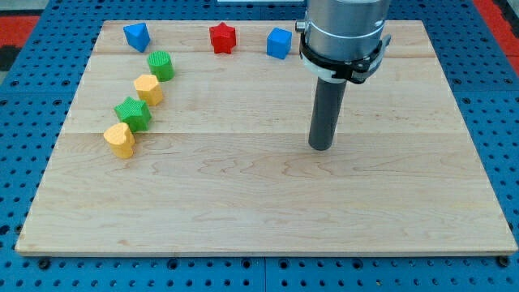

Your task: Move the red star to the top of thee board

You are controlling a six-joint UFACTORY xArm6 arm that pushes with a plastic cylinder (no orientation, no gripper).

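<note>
The red star (222,38) lies near the view's top edge of the wooden board (268,203), between a blue block (136,36) to its left and a blue cube (279,43) to its right. My tip (321,147) rests on the board right of centre, well below and to the right of the red star, touching no block.
A slanted row of blocks runs down the view's left: a green round block (160,65), a yellow block (148,88), a green star (133,113) and a yellow heart-like block (120,139). The board sits on a blue pegboard table (32,97).
</note>
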